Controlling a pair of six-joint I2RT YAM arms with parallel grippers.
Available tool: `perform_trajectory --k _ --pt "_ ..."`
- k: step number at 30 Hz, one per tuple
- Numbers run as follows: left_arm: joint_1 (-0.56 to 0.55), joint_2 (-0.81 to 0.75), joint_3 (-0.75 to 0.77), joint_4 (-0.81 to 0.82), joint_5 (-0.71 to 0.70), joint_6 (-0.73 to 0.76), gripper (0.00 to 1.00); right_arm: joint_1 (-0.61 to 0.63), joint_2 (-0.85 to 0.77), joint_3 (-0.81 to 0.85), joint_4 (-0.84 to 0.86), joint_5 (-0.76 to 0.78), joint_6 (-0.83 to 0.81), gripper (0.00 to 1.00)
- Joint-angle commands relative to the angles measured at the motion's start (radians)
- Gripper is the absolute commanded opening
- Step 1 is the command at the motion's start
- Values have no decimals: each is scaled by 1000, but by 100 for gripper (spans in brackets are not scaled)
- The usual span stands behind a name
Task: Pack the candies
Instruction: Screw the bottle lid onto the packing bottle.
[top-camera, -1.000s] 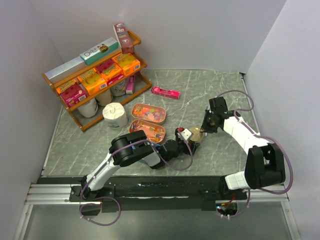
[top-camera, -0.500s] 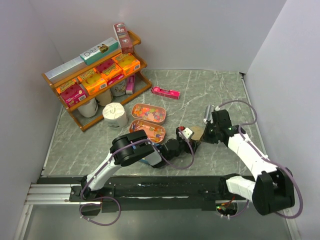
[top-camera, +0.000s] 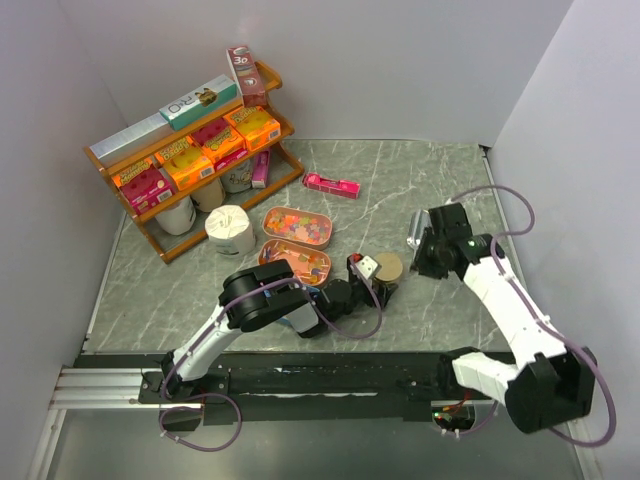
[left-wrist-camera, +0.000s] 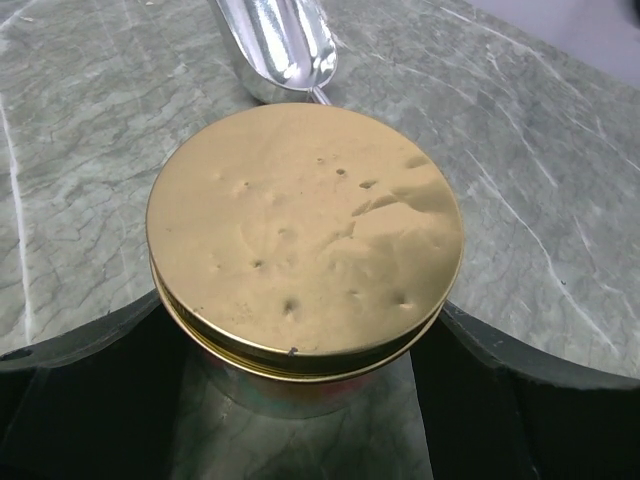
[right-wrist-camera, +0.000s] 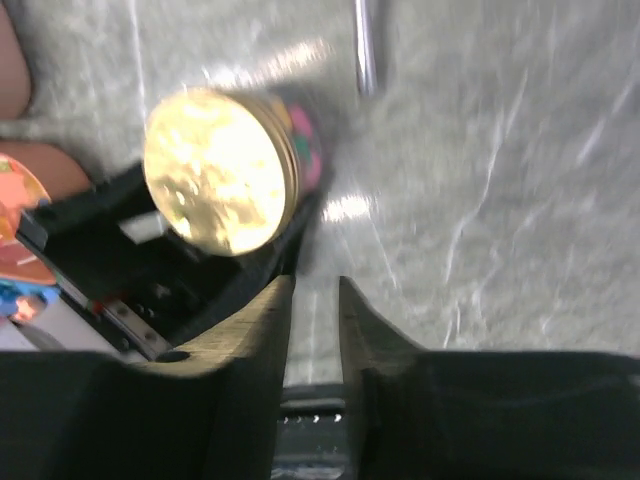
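Note:
The candies (top-camera: 298, 226) lie as small mixed-colour sweets in two oval trays, the nearer one (top-camera: 297, 263) beside my left arm. A small tin with a dented gold lid (left-wrist-camera: 305, 225) stands on the table; its side shows coloured print (right-wrist-camera: 305, 150). My left gripper (top-camera: 376, 277) reaches in low from the left, and its black fingers (left-wrist-camera: 95, 335) press both sides of the tin (top-camera: 388, 266). My right gripper (right-wrist-camera: 315, 290) hovers just right of the tin, its jaws a narrow gap apart with nothing between them; in the top view it (top-camera: 424, 262) stands clear of the lid.
A shiny metal scoop (left-wrist-camera: 280, 45) lies just beyond the tin, next to my right wrist (top-camera: 416, 230). A wooden rack (top-camera: 190, 150) of boxes stands back left, with paper rolls (top-camera: 231, 228) in front. A pink box (top-camera: 331, 184) lies at mid-back.
My right gripper has drawn back from the tin's lid towards the right and its jaws have parted a little. The left gripper and tin have stayed put.

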Motion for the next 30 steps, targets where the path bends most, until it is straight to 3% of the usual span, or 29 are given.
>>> perform_trajectory --k 1,5,10,20,30 --pt "4 40 -74 -208 4 -41 56 -15 114 68 169 -21 -104 38" --pt "1 47 -86 -210 4 -16 56 -18 270 131 228 -66 -187 40" --pt "-3 54 -88 -210 5 4 55 -17 349 157 268 -124 -201 41" --pt "-8 70 -69 -213 18 15 52 -17 321 42 274 -231 -231 39" --pt "-14 80 -71 -224 18 7 50 -14 307 -53 266 -194 -215 34"
